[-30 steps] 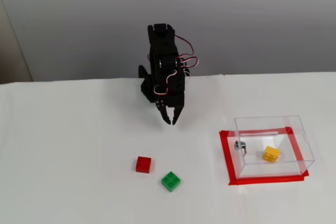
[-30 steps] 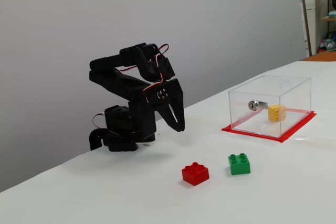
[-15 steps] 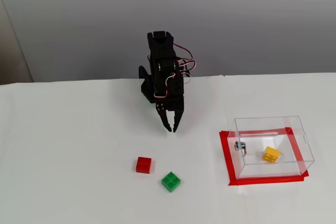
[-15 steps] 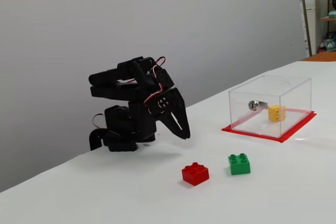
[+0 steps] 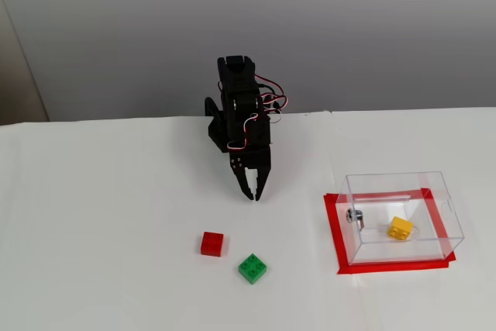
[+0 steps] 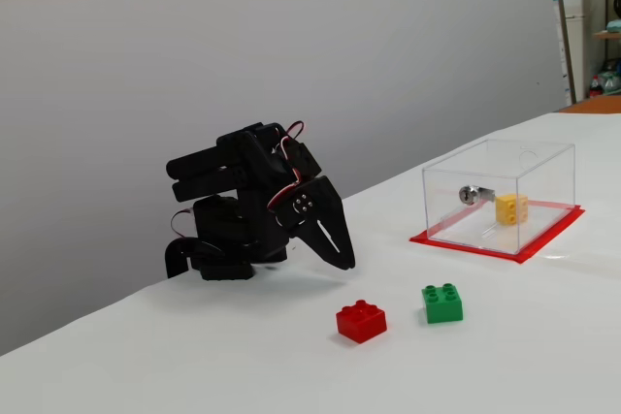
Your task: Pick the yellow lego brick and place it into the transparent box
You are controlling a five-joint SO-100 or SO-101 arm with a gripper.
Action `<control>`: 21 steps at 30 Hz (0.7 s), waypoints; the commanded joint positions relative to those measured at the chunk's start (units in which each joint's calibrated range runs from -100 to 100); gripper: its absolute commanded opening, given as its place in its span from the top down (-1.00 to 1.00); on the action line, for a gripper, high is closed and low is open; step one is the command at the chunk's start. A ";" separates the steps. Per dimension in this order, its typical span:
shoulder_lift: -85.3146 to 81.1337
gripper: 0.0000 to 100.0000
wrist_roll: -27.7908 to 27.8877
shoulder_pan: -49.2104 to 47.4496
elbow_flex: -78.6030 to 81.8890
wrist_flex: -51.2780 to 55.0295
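Note:
The yellow lego brick [image 5: 401,228] [image 6: 511,208] lies inside the transparent box [image 5: 403,191] [image 6: 524,157], which stands on a red taped rectangle at the right in both fixed views. A small metal knob [image 5: 355,215] sits on the box wall. My black gripper [image 5: 253,194] [image 6: 346,260] hangs low over the table, well left of the box, with its fingers together and nothing between them.
A red brick [image 5: 211,243] [image 6: 361,321] and a green brick [image 5: 252,267] [image 6: 442,302] lie on the white table in front of the gripper. The arm's base [image 6: 221,249] stands at the table's back edge by a grey wall.
The arm has folded lower and the gripper has dropped toward the table. The fingers, slightly apart a second ago, have come together. The bricks and the box have not moved.

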 commanded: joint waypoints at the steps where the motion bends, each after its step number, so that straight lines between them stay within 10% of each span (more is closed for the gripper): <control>1: -0.51 0.97 0.22 -0.03 0.40 -0.17; 21: -0.51 0.97 -0.14 0.04 -1.95 7.75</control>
